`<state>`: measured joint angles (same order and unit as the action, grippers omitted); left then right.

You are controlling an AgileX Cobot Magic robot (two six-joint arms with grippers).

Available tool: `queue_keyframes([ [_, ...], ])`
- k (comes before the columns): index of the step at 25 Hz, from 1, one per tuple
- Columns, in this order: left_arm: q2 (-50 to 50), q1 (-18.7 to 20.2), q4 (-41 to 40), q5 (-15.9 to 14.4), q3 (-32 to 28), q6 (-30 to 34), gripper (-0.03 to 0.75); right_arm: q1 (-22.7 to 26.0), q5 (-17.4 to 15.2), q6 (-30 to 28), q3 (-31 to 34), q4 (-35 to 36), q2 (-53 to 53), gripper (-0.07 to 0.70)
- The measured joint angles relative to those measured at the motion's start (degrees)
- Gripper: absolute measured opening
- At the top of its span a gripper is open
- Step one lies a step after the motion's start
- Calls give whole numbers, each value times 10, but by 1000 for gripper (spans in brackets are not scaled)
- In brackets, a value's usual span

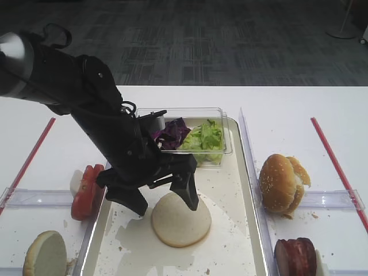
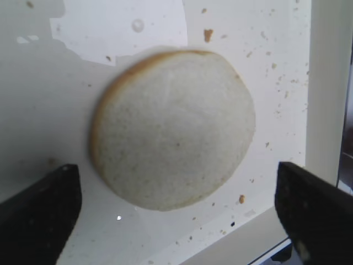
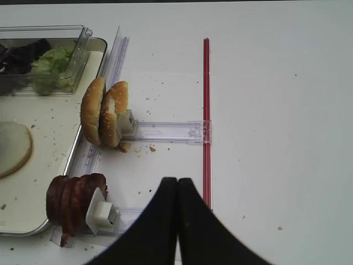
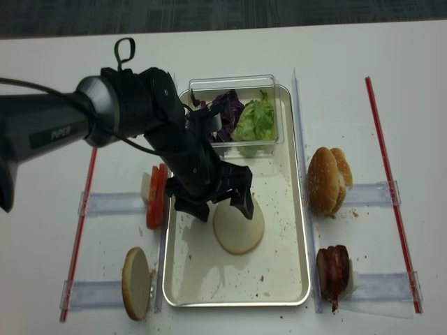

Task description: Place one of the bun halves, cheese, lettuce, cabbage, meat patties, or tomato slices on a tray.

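Observation:
A pale bun half (image 1: 180, 221) (image 2: 174, 130) lies flat on the silver-rimmed tray (image 1: 241, 230) (image 4: 279, 230). My left gripper (image 1: 163, 204) (image 2: 176, 218) hovers just above it, open, one finger on each side and nothing between them. A second bun half (image 1: 45, 254) stands on edge left of the tray, in front of the tomato slices (image 1: 86, 191). Cabbage (image 1: 171, 133) and lettuce (image 1: 204, 138) fill the box at the tray's far end. Meat patties (image 3: 74, 201) stand right of the tray. My right gripper (image 3: 176, 183) is part open and empty over the bare table. Cheese is out of view.
A sesame-seeded bun (image 1: 282, 183) (image 3: 105, 113) stands on a clear plastic rail right of the tray. The small clear box (image 1: 190, 112) sits partly on the tray's far end. Red strips (image 1: 336, 167) (image 4: 82, 209) run down both sides of the table.

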<state>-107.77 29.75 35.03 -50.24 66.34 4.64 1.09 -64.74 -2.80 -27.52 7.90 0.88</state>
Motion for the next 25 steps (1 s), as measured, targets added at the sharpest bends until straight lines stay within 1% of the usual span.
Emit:
queue_keyframes([
  [9, 1, 0, 0, 0, 0, 0, 653, 0, 0, 0, 0, 0, 0, 364],
  [14, 41, 0, -1, -2, 4, -1, 653, 0, 0, 0, 0, 0, 0, 364],
  [25, 154, 0, -3, -51, 51, -36, 653, 0, 0, 0, 0, 0, 0, 364],
])
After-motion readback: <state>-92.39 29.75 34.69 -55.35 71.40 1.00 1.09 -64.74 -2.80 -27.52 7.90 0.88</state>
